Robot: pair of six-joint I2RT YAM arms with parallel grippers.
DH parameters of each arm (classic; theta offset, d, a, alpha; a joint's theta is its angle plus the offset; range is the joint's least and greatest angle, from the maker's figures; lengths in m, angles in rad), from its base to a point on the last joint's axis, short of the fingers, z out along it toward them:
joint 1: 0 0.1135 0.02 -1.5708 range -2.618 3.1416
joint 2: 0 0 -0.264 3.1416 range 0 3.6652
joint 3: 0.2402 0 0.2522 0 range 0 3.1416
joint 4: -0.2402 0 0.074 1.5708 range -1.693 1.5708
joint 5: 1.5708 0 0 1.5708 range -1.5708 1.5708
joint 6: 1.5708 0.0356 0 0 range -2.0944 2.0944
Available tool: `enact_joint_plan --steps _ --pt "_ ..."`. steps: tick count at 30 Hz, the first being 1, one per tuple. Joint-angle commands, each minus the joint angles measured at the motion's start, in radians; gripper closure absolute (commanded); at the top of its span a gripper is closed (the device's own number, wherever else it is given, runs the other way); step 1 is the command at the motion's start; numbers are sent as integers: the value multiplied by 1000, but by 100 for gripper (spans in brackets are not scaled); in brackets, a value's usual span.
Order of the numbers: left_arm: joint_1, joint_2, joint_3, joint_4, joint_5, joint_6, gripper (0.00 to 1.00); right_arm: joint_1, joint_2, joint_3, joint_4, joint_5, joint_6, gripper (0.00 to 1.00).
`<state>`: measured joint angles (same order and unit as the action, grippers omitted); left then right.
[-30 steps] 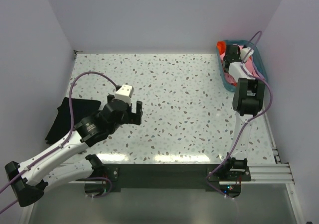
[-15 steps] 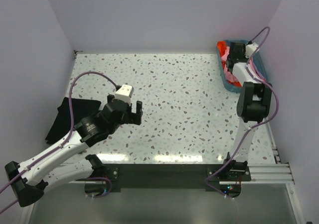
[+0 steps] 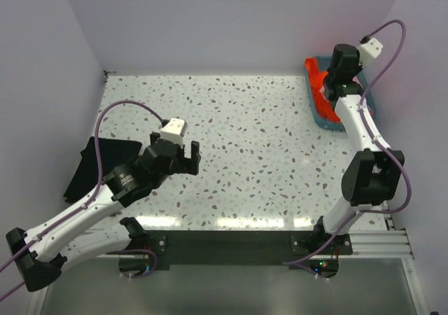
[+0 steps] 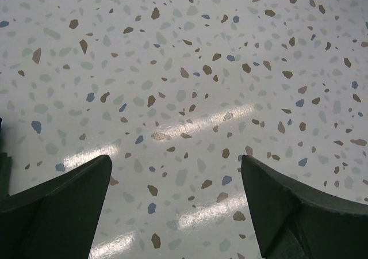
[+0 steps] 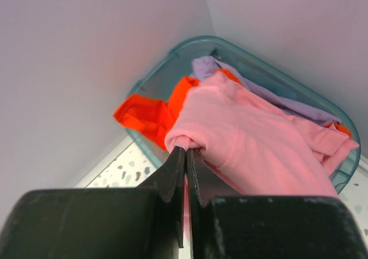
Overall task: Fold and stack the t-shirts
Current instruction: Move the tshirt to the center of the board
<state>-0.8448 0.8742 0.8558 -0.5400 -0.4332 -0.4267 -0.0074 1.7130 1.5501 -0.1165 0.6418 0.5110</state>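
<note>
My right gripper (image 5: 188,151) is shut on a fold of the salmon-pink t-shirt (image 5: 259,138) and holds it up over the teal basket (image 5: 172,54). The bright orange t-shirt (image 5: 152,112) and the pale lavender t-shirt (image 5: 259,89) lie in the basket under and behind the pink one. In the top view the right gripper (image 3: 336,87) is over the basket (image 3: 313,112) at the back right, where orange fabric (image 3: 320,84) shows. The black t-shirt (image 3: 94,164) lies flat at the table's left edge. My left gripper (image 3: 184,157) is open and empty over bare table, right of the black shirt.
The basket stands in the back right corner against the walls. The speckled table (image 3: 252,133) lies between the two arms. The left wrist view shows only the tabletop (image 4: 184,98) between my open fingers (image 4: 57,201).
My right arm has stretched up and back over the basket, lifting the pink t-shirt with it. The left arm has barely moved.
</note>
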Motion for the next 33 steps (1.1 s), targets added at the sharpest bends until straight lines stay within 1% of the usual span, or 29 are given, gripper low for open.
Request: enact_joint_plan --steps 1,2,3,5,8,10,13,14,15,18,19,21,25,28,31,32,33 --pt "1 -24 32 38 -1 2 0 96 -134 27 112 44 -121 100" --pt "1 -27 32 38 -2 -3 0 122 -150 50 112 56 -149 100" --pt "1 -35 32 38 -4 -6 0 179 -186 59 112 62 -204 100" --pt "1 -41 29 38 -9 -17 0 234 -222 71 140 58 -239 100" --pt "0 -52 28 37 -18 -36 0 377 -285 80 146 55 -291 100" --pt "1 -64 28 34 -24 -46 0 438 -314 94 149 44 -328 100" --pt "1 -78 28 32 -39 -60 0 550 -326 166 120 -8 -356 100" --pt "1 -84 26 32 -42 -64 0 581 -322 221 104 -27 -364 100" --pt "1 -87 28 32 -51 -66 0 636 -316 254 66 -59 -374 100" --pt "1 -92 29 31 -67 -75 0 708 -283 385 -27 -117 -362 100" --pt "1 -92 31 31 -70 -78 0 715 -277 410 -46 -146 -353 100" --pt "1 -92 28 29 -78 -87 0 718 -279 447 -67 -157 -324 100" --pt "1 -89 17 38 -81 -103 0 718 -285 424 -83 -133 -315 100" --pt "3 -77 8 49 -82 -113 0 710 -296 357 -123 -65 -289 100" --pt "3 -55 2 51 -87 -133 0 641 -341 182 -175 -102 -171 100" --pt "3 -49 0 51 -91 -153 0 580 -354 56 -190 -122 -129 94" --pt "3 -40 -9 45 -96 -165 0 545 -372 -17 -210 -192 -41 69"
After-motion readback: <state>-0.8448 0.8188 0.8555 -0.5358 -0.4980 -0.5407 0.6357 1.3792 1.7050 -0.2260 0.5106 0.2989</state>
